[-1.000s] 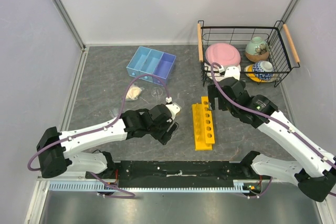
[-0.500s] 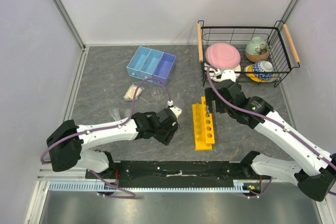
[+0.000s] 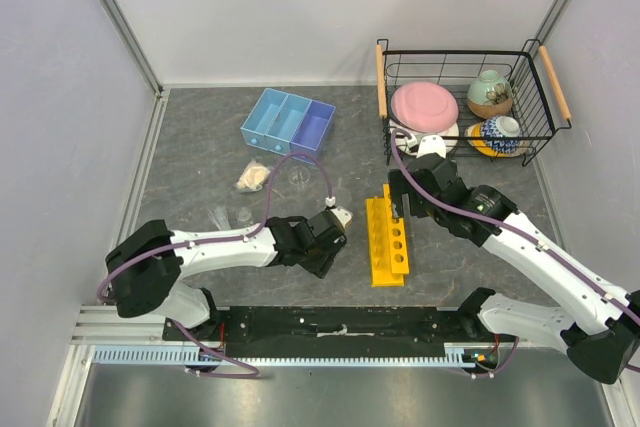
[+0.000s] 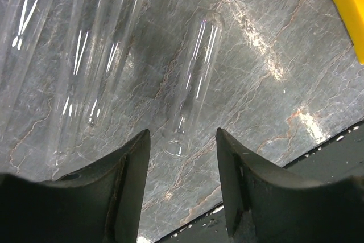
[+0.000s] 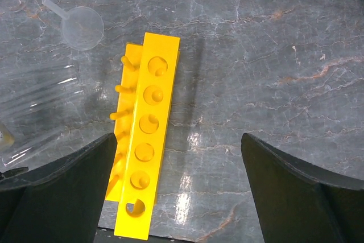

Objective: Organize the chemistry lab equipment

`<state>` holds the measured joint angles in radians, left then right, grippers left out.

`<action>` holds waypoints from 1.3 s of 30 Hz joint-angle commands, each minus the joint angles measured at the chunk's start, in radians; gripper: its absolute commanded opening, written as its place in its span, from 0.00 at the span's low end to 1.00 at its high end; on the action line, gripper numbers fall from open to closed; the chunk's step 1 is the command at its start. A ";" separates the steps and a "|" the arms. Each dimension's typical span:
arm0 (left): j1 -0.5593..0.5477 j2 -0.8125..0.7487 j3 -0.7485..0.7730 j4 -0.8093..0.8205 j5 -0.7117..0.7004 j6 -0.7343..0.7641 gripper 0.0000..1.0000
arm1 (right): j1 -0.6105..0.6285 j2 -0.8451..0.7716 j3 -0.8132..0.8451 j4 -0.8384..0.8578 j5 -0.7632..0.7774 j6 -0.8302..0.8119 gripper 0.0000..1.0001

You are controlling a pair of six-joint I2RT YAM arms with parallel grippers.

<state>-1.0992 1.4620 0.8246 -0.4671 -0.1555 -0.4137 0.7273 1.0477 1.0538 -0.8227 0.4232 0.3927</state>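
your left arm reaches low and to the right over the near part of the surface (image 3: 200,137), and the left hand (image 3: 336,229) sits just left of the yellow rack (image 3: 387,243). its wrist view shows the hand about half open and pointing down. the fingers (image 4: 129,174) straddle the open end of one test tube (image 4: 192,78) that lies flat on the surface, and neither finger touches it. more test tubes (image 4: 85,55) lie side by side just beside it. the rack rests on the surface with its holes facing up. your right arm bends in from the right, and the right hand (image 3: 400,193) hangs over the rack's far end, spread wide and holding nothing. further out, a clear funnel (image 3: 297,177) and a cream lump (image 3: 254,179) sit on the surface, then the blue tray (image 3: 288,123). at the far right stands a black wire basket (image 3: 455,51) holding a pink plate (image 3: 424,103) and bowls (image 3: 490,93).
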 commanded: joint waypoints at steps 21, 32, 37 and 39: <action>-0.077 0.127 -0.013 0.047 -0.093 -0.031 0.38 | 0.000 -0.077 -0.040 0.011 0.022 -0.005 0.98; -0.122 0.103 0.010 -0.028 -0.139 -0.040 0.10 | 0.000 -0.103 -0.046 -0.019 0.003 0.009 0.98; -0.174 0.040 0.116 -0.131 -0.127 -0.031 0.02 | 0.000 -0.117 -0.041 -0.047 -0.032 0.012 0.98; -0.177 0.009 0.168 -0.157 -0.063 -0.005 0.02 | 0.000 -0.124 -0.034 -0.065 -0.072 0.008 0.98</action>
<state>-1.2564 1.5471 0.8749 -0.5488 -0.2604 -0.4259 0.7273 0.9558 1.0134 -0.8570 0.4107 0.3965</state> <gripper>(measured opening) 0.314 0.982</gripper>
